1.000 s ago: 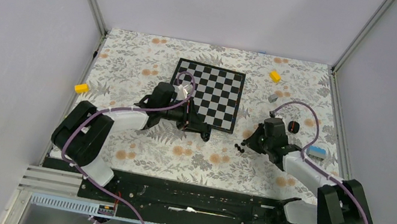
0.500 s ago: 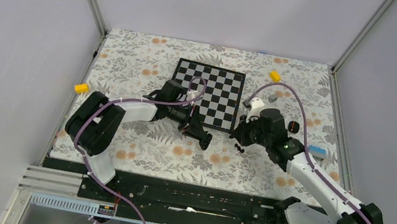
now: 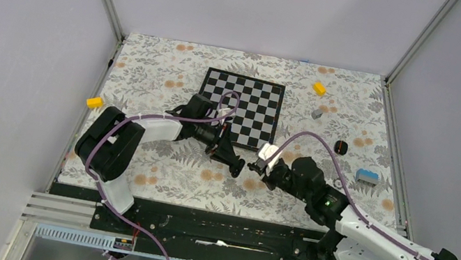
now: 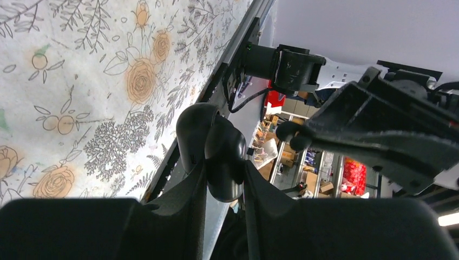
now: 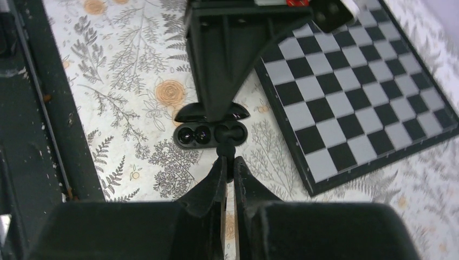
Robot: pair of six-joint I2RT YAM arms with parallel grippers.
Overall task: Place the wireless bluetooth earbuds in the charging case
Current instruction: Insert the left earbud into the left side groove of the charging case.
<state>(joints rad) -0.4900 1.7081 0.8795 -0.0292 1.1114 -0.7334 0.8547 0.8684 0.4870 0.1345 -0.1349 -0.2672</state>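
Observation:
The charging case (image 5: 211, 132) is open, its lid (image 5: 212, 112) tipped up behind the dark sockets. My left gripper (image 3: 235, 167) is shut on the charging case (image 4: 216, 154) and holds it well above the floral cloth, near the chessboard's front corner. My right gripper (image 5: 227, 162) is shut on one tiny black earbud (image 5: 225, 149), whose tip is still a short way from the case's right-hand socket. In the top view my right gripper (image 3: 254, 167) faces the left one almost tip to tip. The left wrist view shows the right gripper's fingers (image 4: 379, 135) close beside the case.
The chessboard (image 3: 242, 107) lies just behind both grippers. A yellow block (image 3: 319, 88), a grey cube (image 3: 317, 114), a small black object (image 3: 341, 146) and a blue-grey piece (image 3: 367, 175) lie at the right. Another yellow block (image 3: 94, 102) is at the left edge. The black rail (image 3: 218, 230) runs along the front.
My right arm has swung left from the table's right side to the case, its gripper staying shut. My left gripper moved slightly toward the front with the case.

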